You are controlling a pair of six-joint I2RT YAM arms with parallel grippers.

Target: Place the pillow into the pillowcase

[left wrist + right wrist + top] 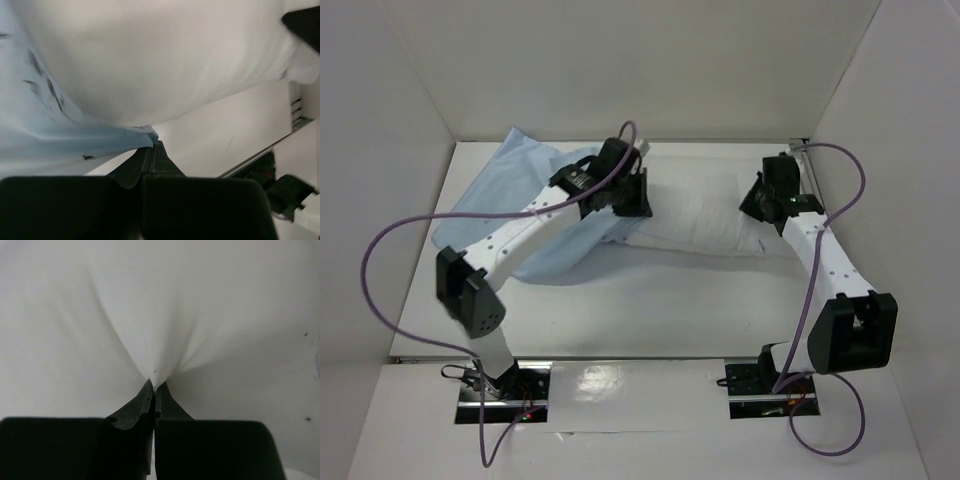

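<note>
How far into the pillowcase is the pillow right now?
Barely in: the pillow lies mostly bare white, only its left end at the pillowcase mouth; the left arm hides how deep.

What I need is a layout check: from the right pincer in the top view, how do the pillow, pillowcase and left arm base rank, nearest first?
From the right pincer:
1. The pillow, pinched in it, back right.
2. The pillowcase, back left, beyond the pillow.
3. The left arm base, near edge, left.
</note>
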